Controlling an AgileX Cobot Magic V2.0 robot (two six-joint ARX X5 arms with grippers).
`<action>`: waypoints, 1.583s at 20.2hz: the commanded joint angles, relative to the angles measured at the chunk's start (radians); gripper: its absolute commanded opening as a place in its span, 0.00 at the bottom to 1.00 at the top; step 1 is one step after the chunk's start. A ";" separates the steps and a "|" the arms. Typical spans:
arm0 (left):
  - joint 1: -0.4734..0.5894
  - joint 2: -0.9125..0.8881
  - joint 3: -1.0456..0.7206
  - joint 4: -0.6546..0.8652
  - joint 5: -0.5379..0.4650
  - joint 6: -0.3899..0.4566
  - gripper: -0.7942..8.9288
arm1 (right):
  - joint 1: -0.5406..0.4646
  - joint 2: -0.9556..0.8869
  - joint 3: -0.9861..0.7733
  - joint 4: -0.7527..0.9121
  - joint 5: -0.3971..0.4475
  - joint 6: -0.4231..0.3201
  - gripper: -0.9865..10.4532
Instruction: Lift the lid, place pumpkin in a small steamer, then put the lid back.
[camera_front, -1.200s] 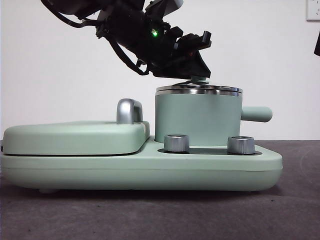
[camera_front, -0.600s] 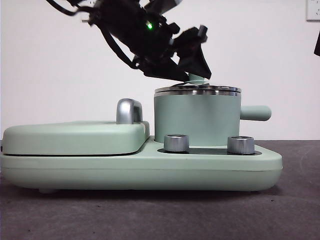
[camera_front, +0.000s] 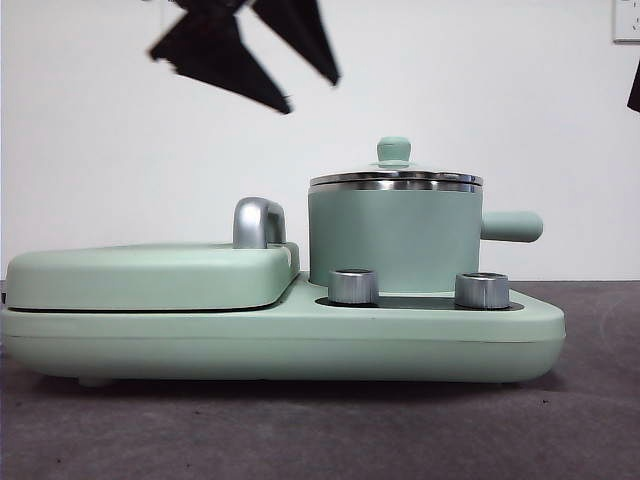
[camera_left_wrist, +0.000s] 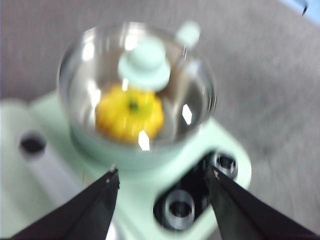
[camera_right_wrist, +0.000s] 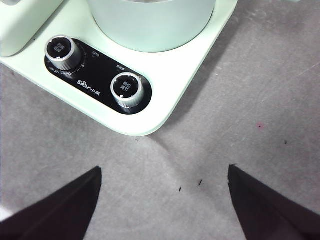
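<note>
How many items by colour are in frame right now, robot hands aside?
Mint green: 3 - small steamer, griddle cover, appliance base
Clear glass with steel rim: 1 - lid
Yellow-orange: 1 - pumpkin, inside the steamer
Silver: 3 - two control knobs, cover handle
Total: 8

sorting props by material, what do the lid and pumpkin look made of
Lid: seemingly clear glass, since the pumpkin shows through it, with a shiny steel-looking rim and matte mint knob, probably plastic. Pumpkin: glossy yellow-orange, likely plastic; blur leaves it uncertain.
</note>
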 joint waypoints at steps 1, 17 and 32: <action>0.005 -0.041 -0.004 -0.106 0.003 -0.018 0.38 | 0.005 0.006 0.003 0.024 -0.001 0.011 0.43; 0.018 -0.658 -0.345 -0.465 -0.255 -0.050 0.38 | 0.005 0.004 0.003 0.033 -0.018 0.010 0.43; 0.016 -0.788 -0.344 -0.465 -0.255 -0.011 0.09 | 0.005 -0.014 0.004 0.027 -0.053 0.010 0.10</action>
